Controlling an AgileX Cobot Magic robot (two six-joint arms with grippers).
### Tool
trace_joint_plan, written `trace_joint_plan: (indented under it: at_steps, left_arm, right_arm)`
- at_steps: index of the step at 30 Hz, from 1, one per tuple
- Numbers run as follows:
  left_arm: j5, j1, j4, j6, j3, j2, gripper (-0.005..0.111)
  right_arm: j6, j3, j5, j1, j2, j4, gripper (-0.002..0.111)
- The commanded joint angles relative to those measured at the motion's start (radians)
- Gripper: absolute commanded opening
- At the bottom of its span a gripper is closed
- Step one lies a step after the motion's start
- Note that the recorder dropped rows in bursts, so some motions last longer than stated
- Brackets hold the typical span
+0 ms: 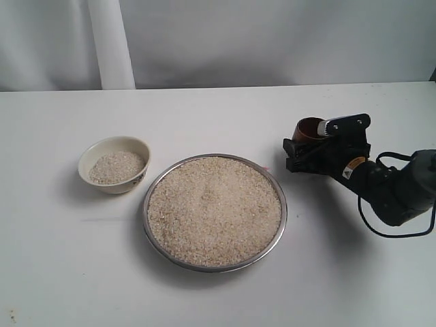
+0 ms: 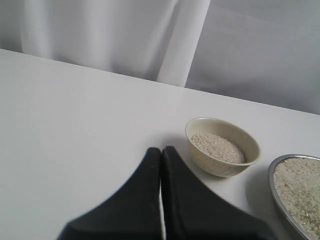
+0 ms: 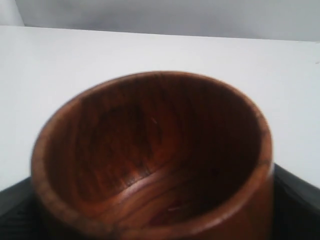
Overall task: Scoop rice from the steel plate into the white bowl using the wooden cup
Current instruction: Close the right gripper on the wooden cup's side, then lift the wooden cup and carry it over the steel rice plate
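The steel plate (image 1: 146, 208) lies mid-table, heaped with rice (image 1: 214, 208). To its left stands the white bowl (image 1: 127, 185), which holds some rice too. At the right the wooden cup (image 1: 310, 128) stands upright on the table, and my right gripper (image 1: 313, 140) is shut on its sides. In the right wrist view the cup (image 3: 150, 150) fills the picture, dark and empty inside, with black fingers (image 3: 12, 210) pressed against its wall at both lower corners. My left gripper (image 2: 161, 150) is shut on nothing, hovering short of the bowl (image 2: 220, 166), and the plate rim (image 2: 272, 175) shows beside it.
A white curtain (image 1: 109, 41) hangs behind the table's far edge. The right arm's black cable (image 1: 402, 231) loops over the table at the far right. White tabletop (image 1: 68, 272) surrounds the dishes.
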Motion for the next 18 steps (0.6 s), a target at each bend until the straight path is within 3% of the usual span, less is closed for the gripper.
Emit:
trace_joint_plan:
  at_steps: [1,4,7,18]
  left_arm:
    - [-0.011,-0.006,-0.003,-0.003,-0.001,-0.003,0.0]
    - [-0.011,-0.006,-0.003,-0.003,-0.001,-0.003,0.0]
    - [-0.011,-0.006,-0.003,-0.003,-0.001,-0.003,0.0]
    - [-0.011,-0.006,-0.003,-0.003,-0.001,-0.003,0.0]
  right_arm:
    - [0.004,-0.004,0.027,-0.002,0.001,-0.014,0.04]
    - [0.004,-0.004,0.041,-0.002,0.001,-0.052,0.014]
    - [0.002,-0.004,0.051,-0.002,-0.003,-0.095,0.001]
    - [0.119,-0.004,0.26,-0.002,-0.22,-0.298,0.0]
